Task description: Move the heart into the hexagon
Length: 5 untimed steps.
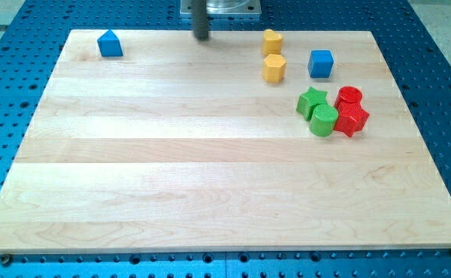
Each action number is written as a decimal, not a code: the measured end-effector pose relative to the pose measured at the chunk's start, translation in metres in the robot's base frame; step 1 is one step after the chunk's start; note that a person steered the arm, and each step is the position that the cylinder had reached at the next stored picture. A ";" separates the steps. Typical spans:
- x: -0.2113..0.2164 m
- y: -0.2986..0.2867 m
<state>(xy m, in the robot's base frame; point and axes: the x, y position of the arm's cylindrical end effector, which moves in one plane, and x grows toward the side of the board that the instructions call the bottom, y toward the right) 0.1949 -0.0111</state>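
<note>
Camera view shows a pale wood board [210, 177] sitting on a blue perforated table [442, 93]. No fingers on this rig, just a rod; my tip [201, 36] sits at the board's top edge, well left of the yellow heart [272, 41]. Yellow hexagon [273, 68] is just below the heart, nearly touching. Blue cube [320, 63] is right of them, and a blue house-shaped block [110, 44] is top left.

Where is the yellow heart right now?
The yellow heart sits near the board's top edge, right of centre, directly above the yellow hexagon and right of my tip.
</note>
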 end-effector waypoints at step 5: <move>0.025 0.150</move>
<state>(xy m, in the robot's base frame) 0.2204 0.1390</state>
